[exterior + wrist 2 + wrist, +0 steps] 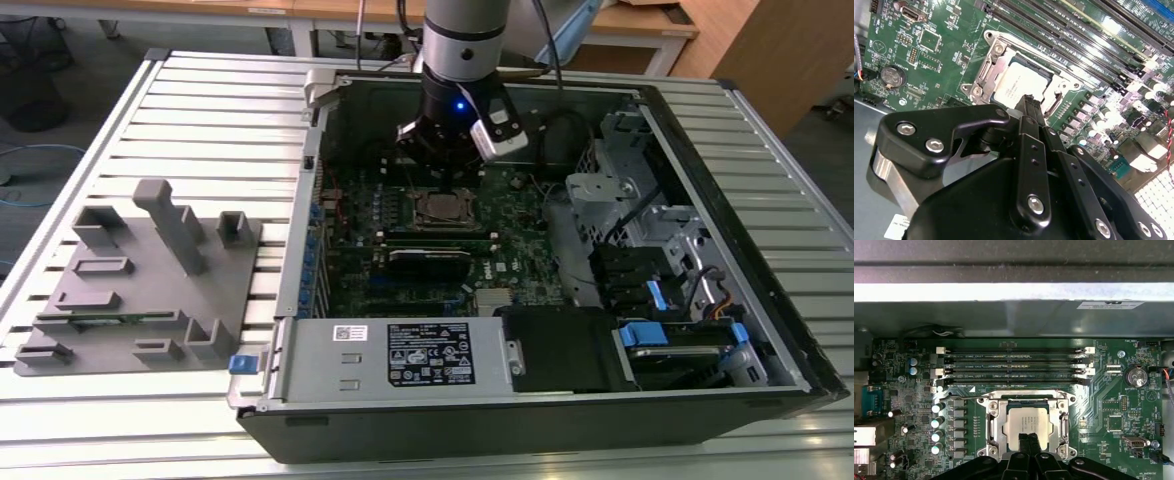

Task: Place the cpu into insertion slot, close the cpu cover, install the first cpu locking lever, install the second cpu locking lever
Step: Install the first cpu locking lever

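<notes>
The cpu (pixel 1027 422) lies flat in the insertion slot (pixel 1026 399) on the green board, its pale metal top showing. The silver cpu cover (pixel 996 427) lies down around it as a frame. A thin lever rod (pixel 1026 392) runs along the socket's side nearest the memory slots. My gripper (pixel 1030 441) hangs just over the cpu's edge, fingers shut together with nothing between them. In the second wrist view the gripper (pixel 1030 102) ends at the rim of the cpu (pixel 1015 82). In the exterior view the gripper (pixel 447 183) stands right above the socket (pixel 441 210) inside the open computer case.
Long black memory slots (pixel 1014 365) run beside the socket, and a row of capacitors (pixel 938 422) lines another side. A coin battery (pixel 1135 376) sits on the board. The power supply (pixel 400 355), drive cage with cables (pixel 641 230) and case walls hem the board. A grey fixture (pixel 134 280) lies outside.
</notes>
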You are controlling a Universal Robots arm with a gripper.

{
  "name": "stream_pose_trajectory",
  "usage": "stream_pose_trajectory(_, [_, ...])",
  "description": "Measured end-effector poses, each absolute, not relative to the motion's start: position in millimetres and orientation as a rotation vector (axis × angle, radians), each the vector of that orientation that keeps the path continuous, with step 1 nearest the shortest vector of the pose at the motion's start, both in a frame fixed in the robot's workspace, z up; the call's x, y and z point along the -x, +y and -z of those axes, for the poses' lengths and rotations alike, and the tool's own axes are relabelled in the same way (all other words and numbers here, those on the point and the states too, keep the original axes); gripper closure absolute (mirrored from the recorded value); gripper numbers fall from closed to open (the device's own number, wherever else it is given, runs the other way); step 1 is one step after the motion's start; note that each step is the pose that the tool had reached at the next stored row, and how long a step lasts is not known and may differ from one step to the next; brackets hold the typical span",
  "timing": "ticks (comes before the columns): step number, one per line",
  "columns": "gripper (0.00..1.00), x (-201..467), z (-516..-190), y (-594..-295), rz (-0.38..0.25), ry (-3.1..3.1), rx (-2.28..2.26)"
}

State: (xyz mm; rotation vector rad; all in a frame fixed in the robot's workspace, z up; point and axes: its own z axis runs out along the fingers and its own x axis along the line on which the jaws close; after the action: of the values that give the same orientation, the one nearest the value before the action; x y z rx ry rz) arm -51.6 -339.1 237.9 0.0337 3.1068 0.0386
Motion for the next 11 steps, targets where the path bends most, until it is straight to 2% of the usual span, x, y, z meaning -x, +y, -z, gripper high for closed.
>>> stream_pose_trajectory(11, [0.89,52.3,-237.9,-339.1,-0.039,3.107,-0.034])
